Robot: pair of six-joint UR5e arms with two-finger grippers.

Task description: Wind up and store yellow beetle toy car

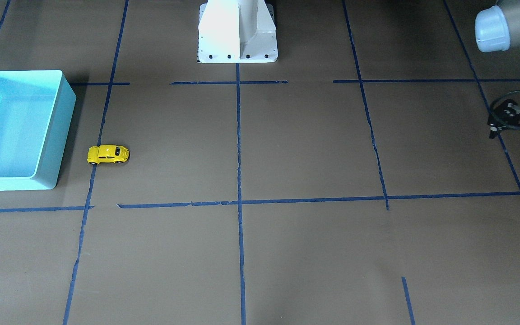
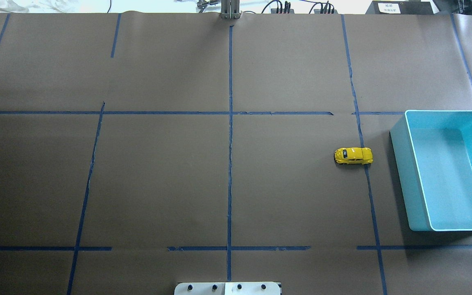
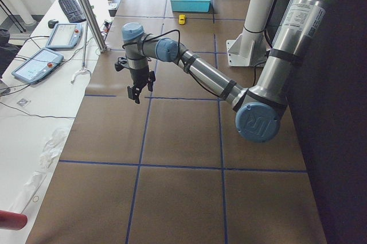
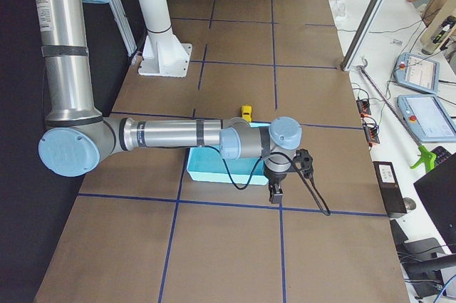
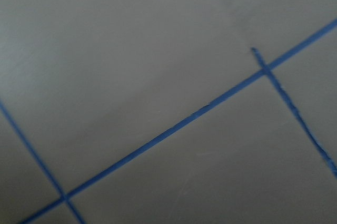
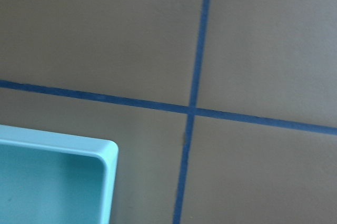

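Left jaws hang over bare table (image 1: 287, 149), well apart from the car (image 1: 108, 154). Right jaws hover beyond the bin's (image 1: 57, 135) corner. The left pair is wide open; whether the right pair is open cannot be told. Advised: the right jaws should straddle the car's flanks, low and square. The car stands just beside the bin, which is empty.

Yellow beetle toy car (image 2: 353, 155): tiny, dark windows, upright on wheels, just beside turquoise bin (image 2: 400, 172), apart.
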